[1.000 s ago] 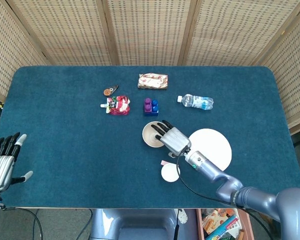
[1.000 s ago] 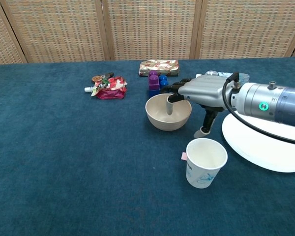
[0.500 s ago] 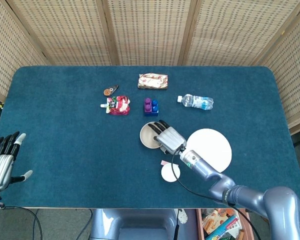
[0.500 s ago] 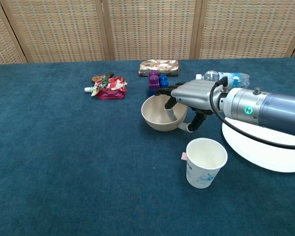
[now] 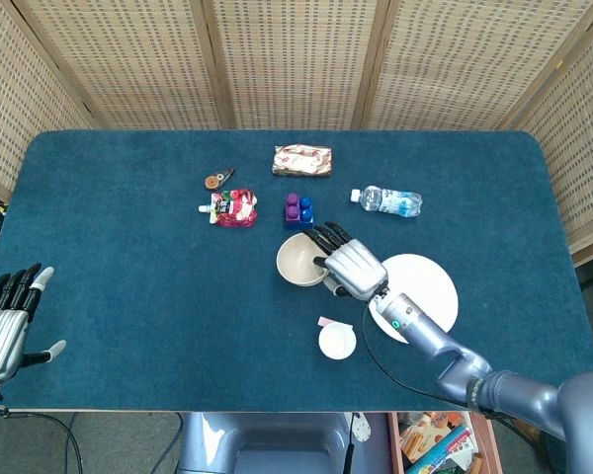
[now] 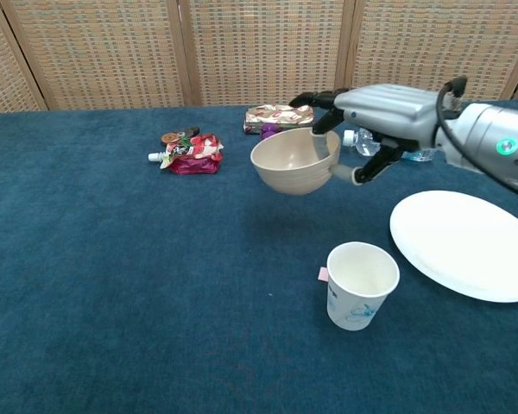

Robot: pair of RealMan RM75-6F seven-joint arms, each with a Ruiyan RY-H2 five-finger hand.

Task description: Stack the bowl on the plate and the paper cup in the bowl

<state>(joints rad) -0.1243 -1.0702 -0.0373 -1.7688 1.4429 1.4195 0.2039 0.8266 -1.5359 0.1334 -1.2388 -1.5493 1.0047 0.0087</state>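
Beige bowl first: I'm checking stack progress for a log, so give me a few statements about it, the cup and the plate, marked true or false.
1. The right hand holds the round beige bowl above the blue table. True.
2. The beige bowl sits on the flat white plate. False: it is held up to the left of the plate, which is bare.
3. The white paper cup stands upright on the table. True.
4. The paper cup is inside the bowl. False: it stands on the table, apart from the bowl.
5. The left hand holds the clear plastic bottle. False: it holds nothing, fingers apart, at the table's near left edge.
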